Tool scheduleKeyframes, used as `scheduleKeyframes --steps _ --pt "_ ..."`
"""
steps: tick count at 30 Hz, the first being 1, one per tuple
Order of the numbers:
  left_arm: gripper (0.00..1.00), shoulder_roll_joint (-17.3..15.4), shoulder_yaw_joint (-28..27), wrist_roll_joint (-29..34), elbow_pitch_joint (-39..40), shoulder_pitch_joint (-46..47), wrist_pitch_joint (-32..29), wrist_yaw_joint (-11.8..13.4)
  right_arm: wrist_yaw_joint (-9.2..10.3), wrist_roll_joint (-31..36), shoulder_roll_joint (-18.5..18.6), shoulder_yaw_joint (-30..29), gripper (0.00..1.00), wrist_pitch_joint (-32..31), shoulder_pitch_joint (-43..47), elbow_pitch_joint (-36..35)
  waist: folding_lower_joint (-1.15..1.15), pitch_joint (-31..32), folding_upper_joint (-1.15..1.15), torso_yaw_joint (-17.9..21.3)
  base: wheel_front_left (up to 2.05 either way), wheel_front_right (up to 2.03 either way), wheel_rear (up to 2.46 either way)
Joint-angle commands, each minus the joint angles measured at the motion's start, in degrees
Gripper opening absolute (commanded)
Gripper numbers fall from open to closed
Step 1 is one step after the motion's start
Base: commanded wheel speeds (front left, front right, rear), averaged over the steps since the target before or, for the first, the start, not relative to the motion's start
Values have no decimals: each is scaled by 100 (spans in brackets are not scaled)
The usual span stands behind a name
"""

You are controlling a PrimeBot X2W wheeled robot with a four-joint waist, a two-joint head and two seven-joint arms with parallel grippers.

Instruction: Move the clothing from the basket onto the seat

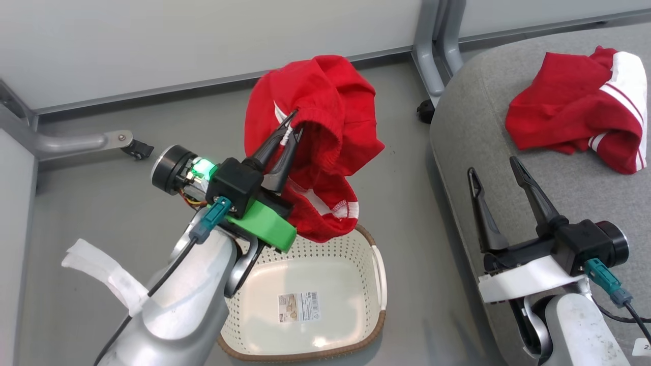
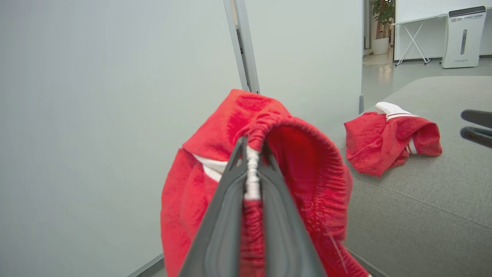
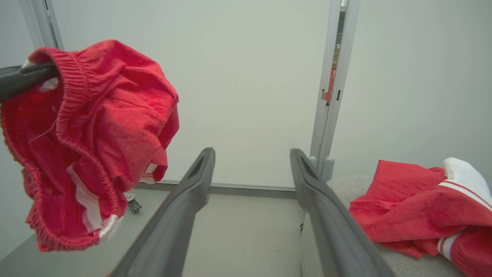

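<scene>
My left fingers [image 1: 277, 137] pinch the shorts [image 1: 330, 96] by the waistband, the basket [image 1: 315, 251] below them; my right fingers [image 1: 531, 190] are spread.

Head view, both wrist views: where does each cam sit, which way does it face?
Head view: on the head, facing down at the floor, basket and seat; both forearms show, left tool shut on the shorts, right tool open.
Left wrist view: on the left wrist, facing along its fingers at a partition wall and the seat.
Right wrist view: on the right wrist, facing along its fingers at the partition wall.
Shared: both wrist views show the shorts and the jersey on the seat.
</scene>
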State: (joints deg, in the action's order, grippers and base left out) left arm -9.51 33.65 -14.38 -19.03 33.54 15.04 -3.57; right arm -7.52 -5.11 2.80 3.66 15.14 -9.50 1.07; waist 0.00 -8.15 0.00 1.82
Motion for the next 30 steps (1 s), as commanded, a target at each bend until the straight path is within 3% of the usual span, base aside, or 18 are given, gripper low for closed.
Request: scheduleKeyframes --steps 1,16,23,30 --pt "0 26 -63 62 96 -115 18 -37 5 -48 18 -15 100 1 124 -11 0 87 0 -32 0 0 0" --pt "0 173 -398 336 335 -386 19 -208 5 -163 17 138 100 0 62 -418 0 289 0 -3 0 0 0" --pt "0 231 -475 417 287 -402 20 -263 5 -259 17 840 100 0 -241 -814 0 291 0 -21 0 0 0" --pt "0 323 -461 500 304 -274 20 -305 5 -380 19 1687 100 0 -617 -720 0 216 0 -103 0 0 0"
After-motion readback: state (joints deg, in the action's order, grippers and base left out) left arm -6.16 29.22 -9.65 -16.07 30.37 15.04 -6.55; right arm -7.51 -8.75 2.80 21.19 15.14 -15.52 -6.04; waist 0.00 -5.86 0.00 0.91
